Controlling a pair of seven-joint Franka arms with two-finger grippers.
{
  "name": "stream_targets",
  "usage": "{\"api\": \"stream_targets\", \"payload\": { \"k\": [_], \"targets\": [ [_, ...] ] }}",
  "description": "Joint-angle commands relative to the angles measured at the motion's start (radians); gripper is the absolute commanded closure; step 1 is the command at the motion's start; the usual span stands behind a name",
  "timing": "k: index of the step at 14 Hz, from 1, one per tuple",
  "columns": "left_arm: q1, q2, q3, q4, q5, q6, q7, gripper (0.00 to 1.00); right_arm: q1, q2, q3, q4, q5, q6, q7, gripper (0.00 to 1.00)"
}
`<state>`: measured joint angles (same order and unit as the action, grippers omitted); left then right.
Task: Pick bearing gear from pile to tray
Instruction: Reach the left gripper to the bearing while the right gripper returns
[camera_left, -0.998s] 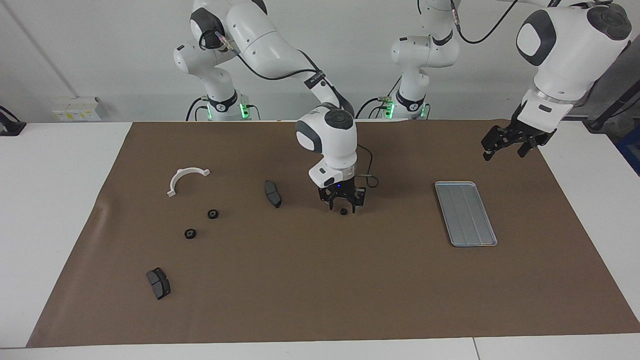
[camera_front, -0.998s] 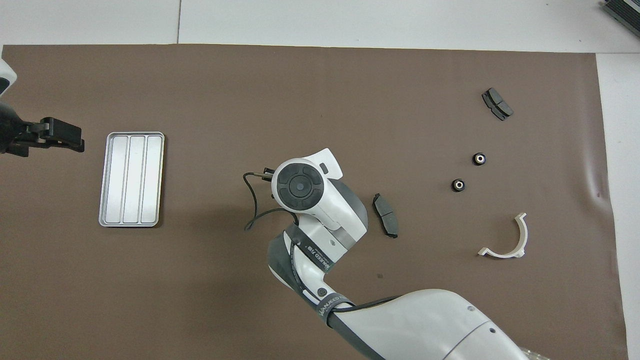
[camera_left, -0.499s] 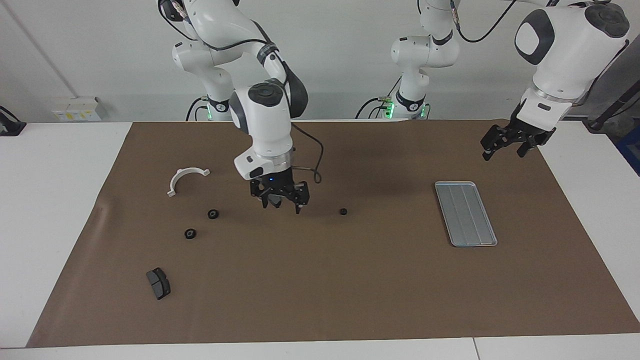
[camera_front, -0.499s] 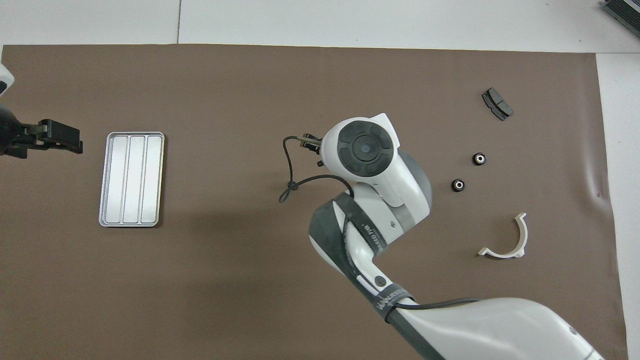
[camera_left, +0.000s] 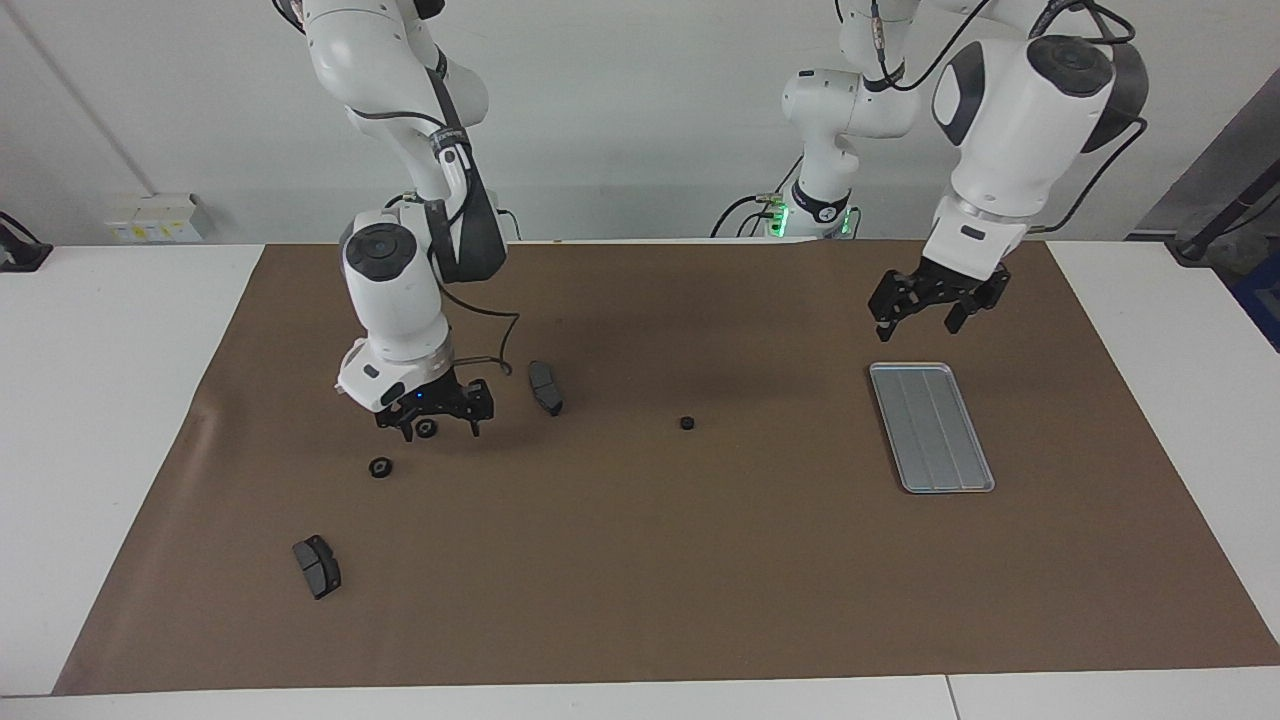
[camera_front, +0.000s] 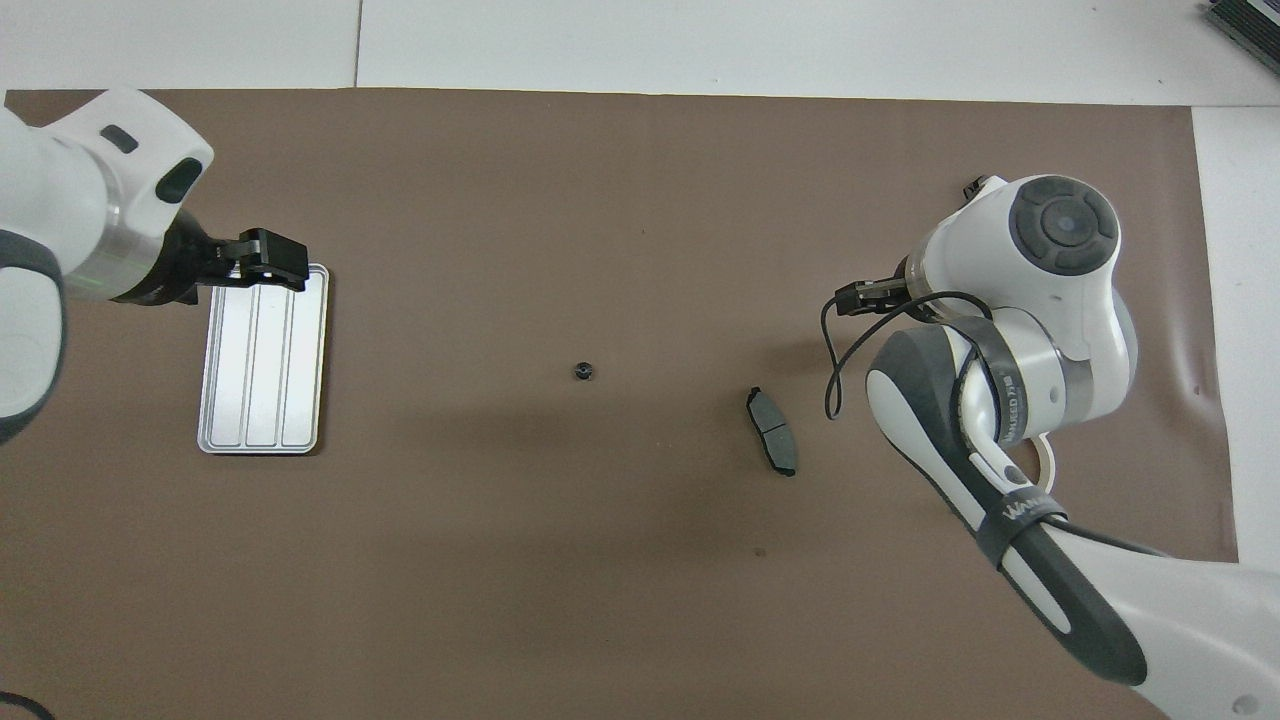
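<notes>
- Across the table in the facing view, you can see the right gripper (camera_left: 429, 420) down low over a small black round gear (camera_left: 426, 429) at the right arm's end of the brown paper mat (camera_left: 640, 600), its fingers spread wide on either side of that gear and holding nothing.
- Half a second ago that gripper hung over the dark grey brake-pad-shaped piece (camera_left: 545, 387) nearer the middle; the piece now lies uncovered beside it.
- You will find a second black gear (camera_left: 380, 467) farther from the robots than the first, another dark grey pad (camera_left: 317, 566) farther still, and a lone small black gear (camera_left: 687, 423) resting on the mat between the pile and the flat silver-grey grooved metal tray (camera_left: 931, 427).
- Your left gripper (camera_left: 932, 306), fingers open and empty, has swung from beside the mat's edge to hang near the tray.
- From overhead, you see the left gripper (camera_front: 262, 262) overlapping a corner of the tray (camera_front: 262, 360), which holds no part.
- Note the lone gear (camera_front: 583, 372) lying well apart from the tray, with the brake-pad piece (camera_front: 772, 430) nearby.
- Your right arm's wrist hides the gears under it; only an edge of the white half-ring bracket (camera_front: 1044, 455) peeks out.
</notes>
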<state>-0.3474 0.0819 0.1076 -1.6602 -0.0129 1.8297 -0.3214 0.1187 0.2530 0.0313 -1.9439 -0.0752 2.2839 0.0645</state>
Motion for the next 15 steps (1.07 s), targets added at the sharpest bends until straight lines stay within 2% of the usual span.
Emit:
{"api": "stream_targets", "payload": {
  "k": [1, 6, 10, 15],
  "targets": [
    [-0.08, 0.067, 0.014, 0.002, -0.004, 0.071, -0.102, 0.0, -0.056, -0.058, 0.019, -0.139, 0.06, 0.094, -0.165, 0.0],
    [-0.166, 0.159, 0.012, -0.004, -0.051, 0.206, -0.14, 0.0, -0.088, -0.058, 0.018, -0.262, 0.178, 0.219, -0.316, 0.0],
    [-0.263, 0.283, 0.012, -0.01, -0.058, 0.293, -0.149, 0.0, -0.093, -0.081, 0.016, -0.311, 0.178, 0.2, -0.362, 0.0],
    [-0.315, 0.349, 0.012, -0.096, -0.098, 0.492, -0.157, 0.0, -0.116, -0.092, 0.016, -0.316, 0.178, 0.154, -0.388, 0.0]
  ]
}}
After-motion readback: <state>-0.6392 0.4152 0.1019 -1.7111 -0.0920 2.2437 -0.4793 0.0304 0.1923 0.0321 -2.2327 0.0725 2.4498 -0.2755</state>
